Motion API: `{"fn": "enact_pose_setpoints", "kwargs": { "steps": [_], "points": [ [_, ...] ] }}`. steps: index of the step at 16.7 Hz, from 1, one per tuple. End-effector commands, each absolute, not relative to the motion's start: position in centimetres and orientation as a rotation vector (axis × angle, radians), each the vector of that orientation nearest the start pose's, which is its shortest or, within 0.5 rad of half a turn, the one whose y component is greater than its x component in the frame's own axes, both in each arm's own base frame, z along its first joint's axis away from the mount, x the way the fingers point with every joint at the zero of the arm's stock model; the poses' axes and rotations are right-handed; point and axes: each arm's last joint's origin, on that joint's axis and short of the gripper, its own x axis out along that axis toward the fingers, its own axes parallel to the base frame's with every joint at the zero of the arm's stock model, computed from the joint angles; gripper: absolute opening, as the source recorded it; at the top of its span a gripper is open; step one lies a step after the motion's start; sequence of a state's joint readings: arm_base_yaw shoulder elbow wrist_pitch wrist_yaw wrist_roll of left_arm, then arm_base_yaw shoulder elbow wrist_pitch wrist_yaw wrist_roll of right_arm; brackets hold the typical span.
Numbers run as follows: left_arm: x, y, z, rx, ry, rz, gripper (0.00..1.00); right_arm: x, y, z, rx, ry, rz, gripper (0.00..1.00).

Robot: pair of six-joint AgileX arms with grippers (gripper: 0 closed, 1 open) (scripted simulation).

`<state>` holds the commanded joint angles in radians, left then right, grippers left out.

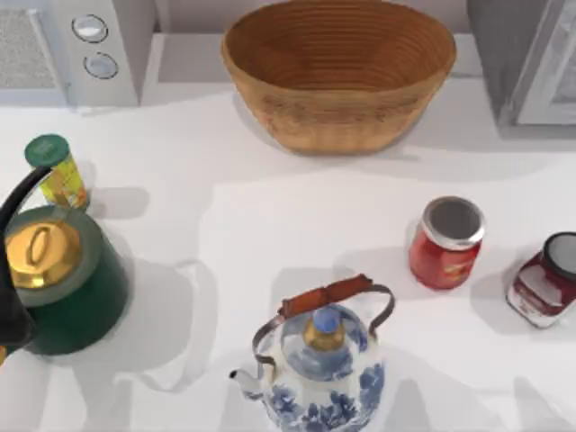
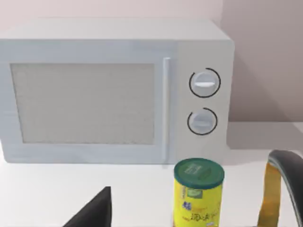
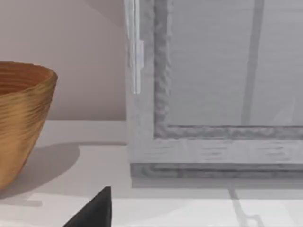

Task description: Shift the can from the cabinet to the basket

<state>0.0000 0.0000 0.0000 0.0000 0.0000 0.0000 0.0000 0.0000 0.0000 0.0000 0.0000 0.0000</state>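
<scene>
Rendered kitchen counter: white microwave (image 2: 116,92), blue-white kettle (image 1: 319,364), green kettle (image 1: 63,279), jam jars, wicker basket (image 1: 337,76).

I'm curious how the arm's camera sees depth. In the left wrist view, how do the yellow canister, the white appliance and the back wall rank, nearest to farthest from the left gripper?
From the left gripper:
1. Yellow canister, just ahead on the table.
2. White appliance, behind the canister.
3. Wall, behind the appliance.
</scene>
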Motion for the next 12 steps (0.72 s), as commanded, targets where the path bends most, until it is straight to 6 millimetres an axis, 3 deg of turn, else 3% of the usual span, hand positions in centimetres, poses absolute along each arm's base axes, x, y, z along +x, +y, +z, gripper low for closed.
{"fn": "enact_pose_setpoints", "kwargs": {
  "steps": [3,5,8,12],
  "points": [
    [10.6,-0.1,16.0,0.0,0.0,0.0,1.0,10.5,-0.1,16.3,0.0,-0.004,0.001,1.0],
    [10.6,-0.1,16.0,0.0,0.0,0.0,1.0,10.4,0.0,17.7,0.0,-0.017,0.005,1.0],
    [10.6,-0.1,16.0,0.0,0.0,0.0,1.0,10.3,0.1,21.3,0.001,-0.035,0.011,1.0],
    [10.6,-0.1,16.0,0.0,0.0,0.0,1.0,10.9,0.4,27.8,0.002,-0.041,0.011,1.0]
  ]
}}
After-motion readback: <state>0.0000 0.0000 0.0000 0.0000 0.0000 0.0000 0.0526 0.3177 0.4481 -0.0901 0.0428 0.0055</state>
